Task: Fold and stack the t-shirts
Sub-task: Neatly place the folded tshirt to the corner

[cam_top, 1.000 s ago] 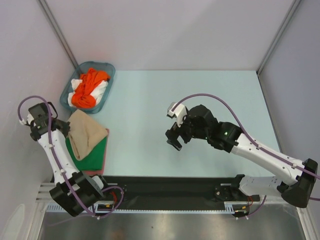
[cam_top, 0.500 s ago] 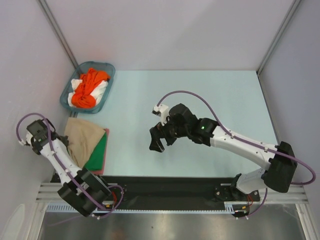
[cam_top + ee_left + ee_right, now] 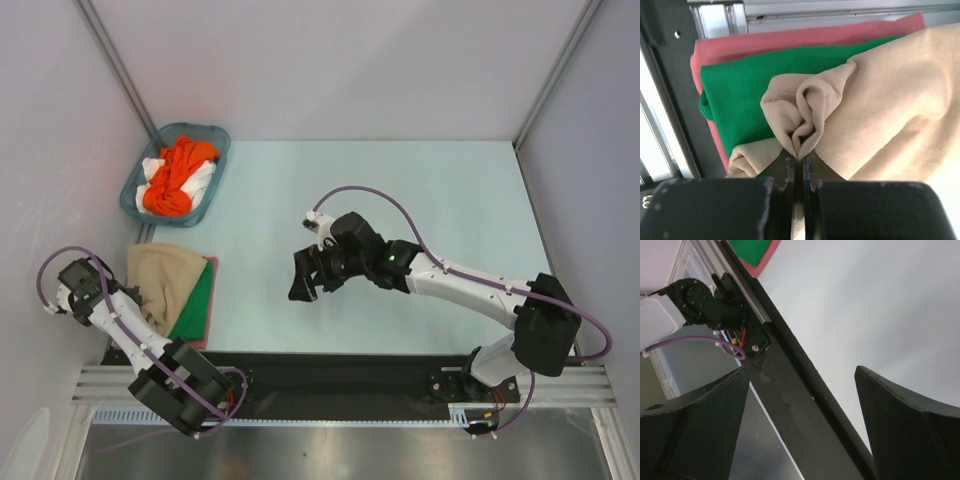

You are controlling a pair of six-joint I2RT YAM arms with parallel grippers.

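The left gripper is pinched tight on a bunched fold of the tan t-shirt, which lies on the green t-shirt and the reddish t-shirt. The right gripper hangs over the table, fingers spread, empty. The orange t-shirt and white t-shirt sit in the teal basket.

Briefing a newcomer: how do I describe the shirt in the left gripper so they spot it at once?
Find the teal basket at the table's far left; the stack on its near side holds it. It is the tan-beige shirt on top, rumpled, over the flat green shirt and reddish shirt.
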